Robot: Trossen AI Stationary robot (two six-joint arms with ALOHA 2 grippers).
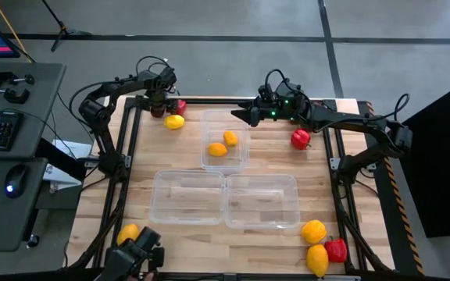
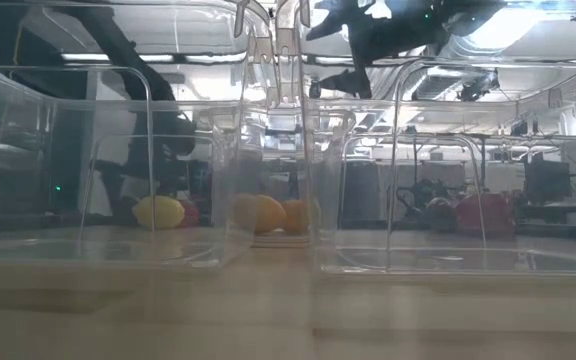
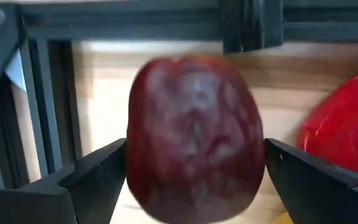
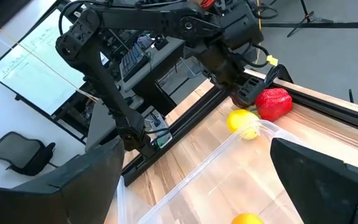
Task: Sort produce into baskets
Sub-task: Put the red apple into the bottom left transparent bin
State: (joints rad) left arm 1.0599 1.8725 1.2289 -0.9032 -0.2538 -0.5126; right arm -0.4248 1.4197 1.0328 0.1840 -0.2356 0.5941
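My left gripper (image 1: 158, 103) is at the table's far left, shut on a dark maroon round fruit (image 3: 194, 137). A red pepper (image 1: 180, 105) and a yellow lemon (image 1: 175, 122) lie on the table beside it. They also show in the right wrist view, the pepper (image 4: 273, 103) and the lemon (image 4: 243, 122). My right gripper (image 1: 237, 115) is open and empty above the far rim of the far clear basket (image 1: 241, 161). That basket holds two orange citrus (image 1: 218, 149). Two more clear baskets (image 1: 162, 204) (image 1: 291, 204) stand empty nearer the front. My left gripper pinches the maroon fruit between its two fingers, one on each side (image 3: 129, 165) of its round body. The fingers (image 3: 98, 180) come from above, pointing down. Whether the fruit is clear of the table I cannot tell.
A red pepper (image 1: 300, 139) lies right of the far basket. An orange (image 1: 313, 231), a lemon (image 1: 317, 259) and a red pepper (image 1: 336, 250) lie at the near right corner. A yellow-orange piece (image 1: 129, 232) lies at the near left. A dark frame rail (image 1: 209, 100) runs along the far edge.
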